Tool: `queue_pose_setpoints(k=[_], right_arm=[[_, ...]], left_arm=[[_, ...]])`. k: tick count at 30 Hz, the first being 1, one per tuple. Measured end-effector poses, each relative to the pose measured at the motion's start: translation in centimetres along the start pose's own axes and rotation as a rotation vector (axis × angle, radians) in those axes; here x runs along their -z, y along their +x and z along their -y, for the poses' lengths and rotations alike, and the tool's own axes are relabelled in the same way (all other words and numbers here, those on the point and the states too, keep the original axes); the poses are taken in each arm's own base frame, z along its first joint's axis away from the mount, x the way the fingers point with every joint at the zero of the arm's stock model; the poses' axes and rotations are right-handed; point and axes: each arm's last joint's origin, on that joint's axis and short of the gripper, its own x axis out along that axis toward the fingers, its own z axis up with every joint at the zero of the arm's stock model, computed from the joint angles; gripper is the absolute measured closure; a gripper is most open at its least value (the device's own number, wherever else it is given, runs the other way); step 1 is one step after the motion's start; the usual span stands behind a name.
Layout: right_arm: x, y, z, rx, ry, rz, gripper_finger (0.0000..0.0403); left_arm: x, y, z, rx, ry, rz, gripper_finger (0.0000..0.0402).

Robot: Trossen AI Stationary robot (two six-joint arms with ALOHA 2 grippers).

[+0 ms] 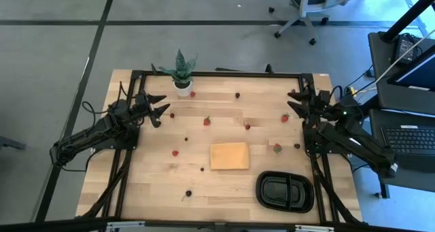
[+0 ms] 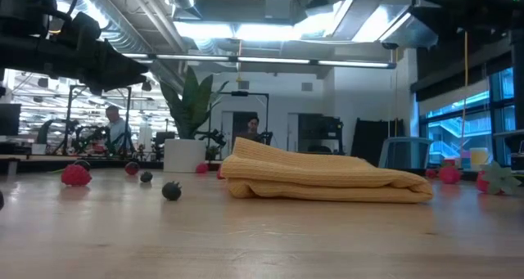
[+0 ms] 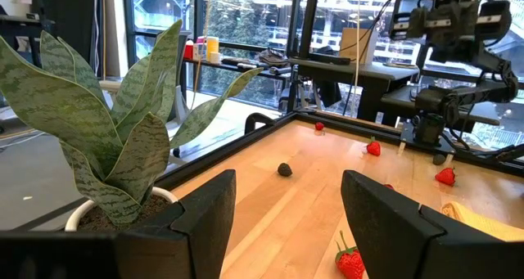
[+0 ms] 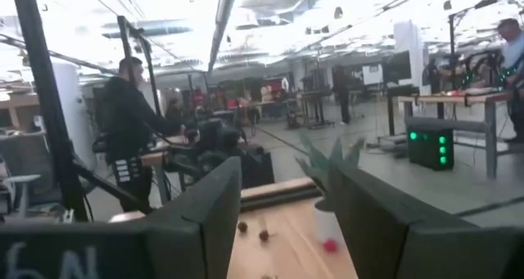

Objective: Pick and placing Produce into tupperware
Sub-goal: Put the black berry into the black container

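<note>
No piece had been picked. The left gripper (image 1: 162, 104) and the right gripper (image 1: 293, 101) hovered with fingers spread, empty. Berries (image 1: 206, 121) lay scattered between them; the black tray (image 1: 285, 191) sat well in front of the right gripper. The next move called for descending onto one berry.

No text, label, brand, number or sign can be read anywhere, except a marking like "6N" at the lower left of the right wrist view.
</note>
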Motion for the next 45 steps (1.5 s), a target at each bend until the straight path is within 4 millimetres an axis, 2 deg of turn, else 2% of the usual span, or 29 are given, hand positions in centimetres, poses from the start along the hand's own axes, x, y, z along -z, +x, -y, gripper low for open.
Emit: queue_pose_setpoints(k=[5, 8, 16, 19, 26, 32, 35, 39, 45], right_arm=[[-1.4, -0.1, -0.4, -0.007, -0.086, 0.035, 0.0216], [-1.9, -0.1, -0.5, -0.012, -0.078, 0.054, 0.0216], [-1.7, 0.1, -0.4, -0.021, -0.097, 0.024, 0.0211], [-1.4, 0.5, -0.2, -0.025, -0.086, -0.004, 0.0185], [-0.8, 1.5, 0.4, -0.014, 0.006, -0.065, 0.0095], [-0.3, 2.1, 0.8, -0.002, 0.000, -0.108, 0.0071], [-0.2, 2.7, 1.1, 0.015, 0.011, -0.193, 0.0074], [-1.2, 4.2, 1.1, 0.034, 0.007, -0.369, 0.0077], [-2.9, 6.3, 0.4, 0.138, 0.082, -0.762, 0.0078]], left_arm=[[0.0, 0.0, 0.0, 0.000, 0.000, 0.001, 0.0186], [0.0, 0.0, 0.0, 0.000, 0.000, 0.000, 0.0186], [0.0, 0.0, 0.0, 0.000, 0.000, 0.000, 0.0186], [0.0, 0.0, 0.0, -0.006, 0.004, 0.000, 0.0186], [0.0, 0.0, 0.0, -0.007, 0.003, 0.001, 0.0186], [0.0, 0.0, 0.0, -0.007, 0.002, 0.001, 0.0186], [0.0, 0.0, 0.0, -0.007, 0.000, 0.001, 0.0186], [0.0, 0.0, 0.0, -0.008, 0.000, 0.001, 0.0186], [0.0, 0.0, 0.0, -0.012, 0.000, 0.001, 0.0186]])
